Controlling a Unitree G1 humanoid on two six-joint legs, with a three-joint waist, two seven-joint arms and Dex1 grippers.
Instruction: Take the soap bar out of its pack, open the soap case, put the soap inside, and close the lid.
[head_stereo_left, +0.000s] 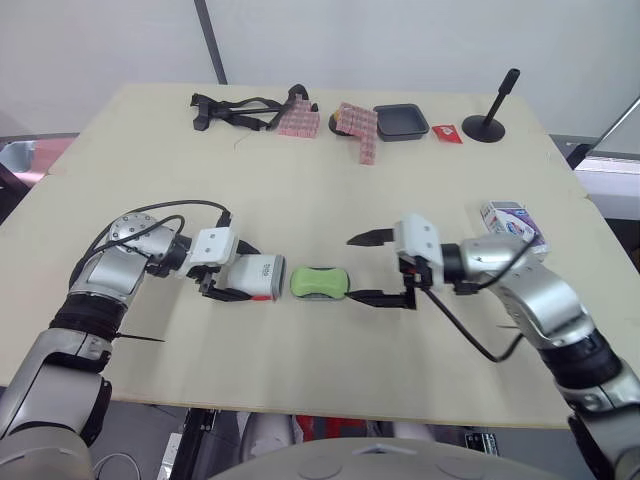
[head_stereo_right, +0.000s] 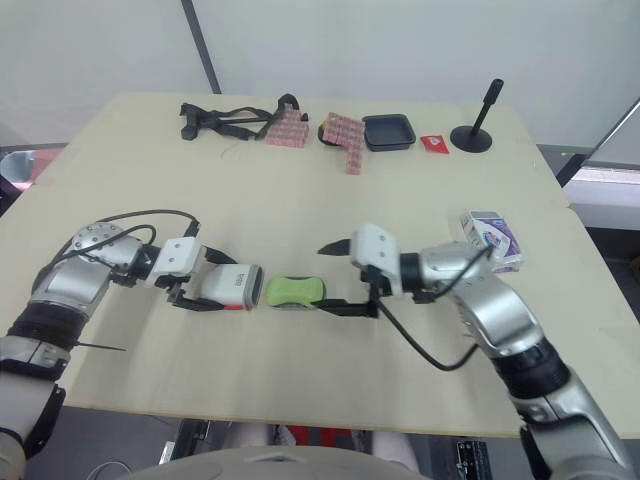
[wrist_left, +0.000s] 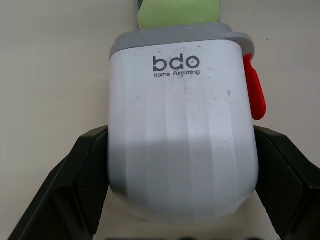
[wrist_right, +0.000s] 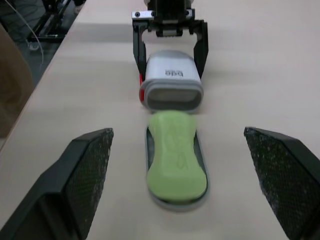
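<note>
Wide-open right gripper (head_stereo_left: 351, 268) at one end of green soap bar (head_stereo_left: 320, 282) on its tray (wrist_right: 176, 203), left gripper (head_stereo_left: 243, 275) clamped around white case shell (head_stereo_left: 260, 277) at the other; risks jamming on any skewed slide into shell.

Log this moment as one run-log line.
left gripper: shut on soap case | right gripper: open by tray | green soap: on tray, outside case | case: not closed

Head stereo looks down; wrist cameras, apparently opposed, closely share the soap case (wrist_right: 171, 75).
</note>
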